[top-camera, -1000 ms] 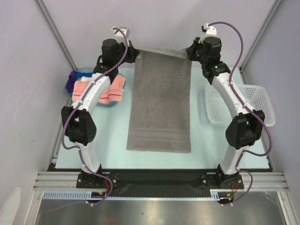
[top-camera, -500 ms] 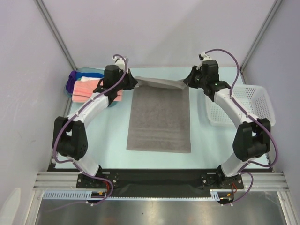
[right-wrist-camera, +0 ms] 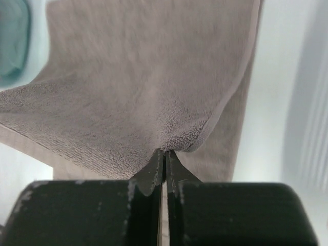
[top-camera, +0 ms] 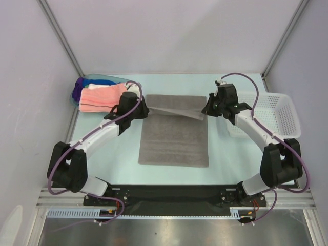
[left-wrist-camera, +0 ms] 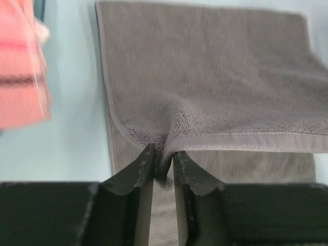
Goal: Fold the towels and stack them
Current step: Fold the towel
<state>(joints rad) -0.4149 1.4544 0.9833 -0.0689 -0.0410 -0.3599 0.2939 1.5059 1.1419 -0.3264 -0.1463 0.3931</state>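
Your left gripper is loosening its hold on the grey towel: its two fingers are opening around a bunched corner of the hem, and the wrist view is showing the terry puckering up between them. Your right gripper is pinching the opposite corner, with its fingers pressed almost together and a small fold of cloth caught at the tips.

In the top view, you are holding both corners over the far part of the towel. The hemmed edge is running taut from one gripper to the other. The held flap is doubling back over the rest of the towel, which is lying flat on the pale table between the two arms, its near edge straight and square to the table's front. The flap is sagging slightly in the middle and is not yet lying flat on the layer below.

To your left, a salmon pink towel is lying folded across the translucent blue tub, just beside the left gripper, with a purple cloth showing at the tub's far-left end. To your right, the white mesh basket is sitting at the table's edge, behind the right forearm.
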